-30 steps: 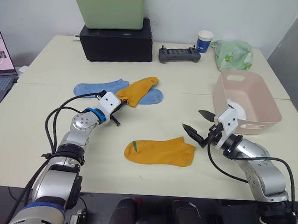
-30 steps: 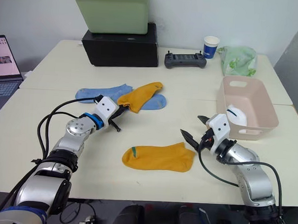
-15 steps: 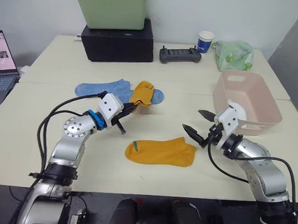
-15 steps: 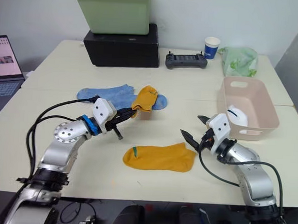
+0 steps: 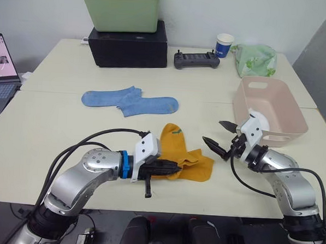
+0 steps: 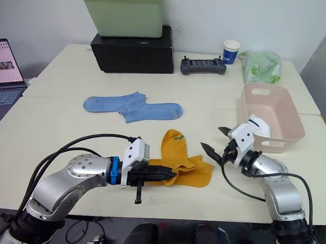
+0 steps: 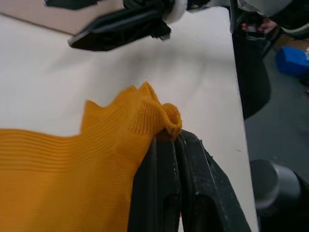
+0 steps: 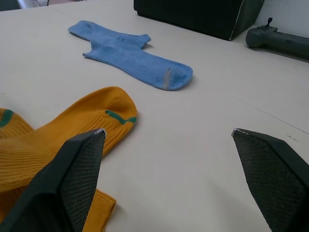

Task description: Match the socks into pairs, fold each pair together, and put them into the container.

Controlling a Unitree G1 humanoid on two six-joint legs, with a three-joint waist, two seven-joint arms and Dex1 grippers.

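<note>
Pinching orange sock (image 7: 145, 121), left gripper (image 7: 169, 140) clamped; right gripper (image 5: 218, 137) spread (empty)

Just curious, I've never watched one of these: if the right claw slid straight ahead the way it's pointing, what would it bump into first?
Probably the orange socks: the open right gripper points toward them across bare table, the blue socks farther on.

No legible text, label, brand, number or sign appears. The blue-and-white paper cup (image 6: 230, 50) carries a print too small to read; the laptop screen (image 5: 1, 54) shows content that cannot be made out.
</note>
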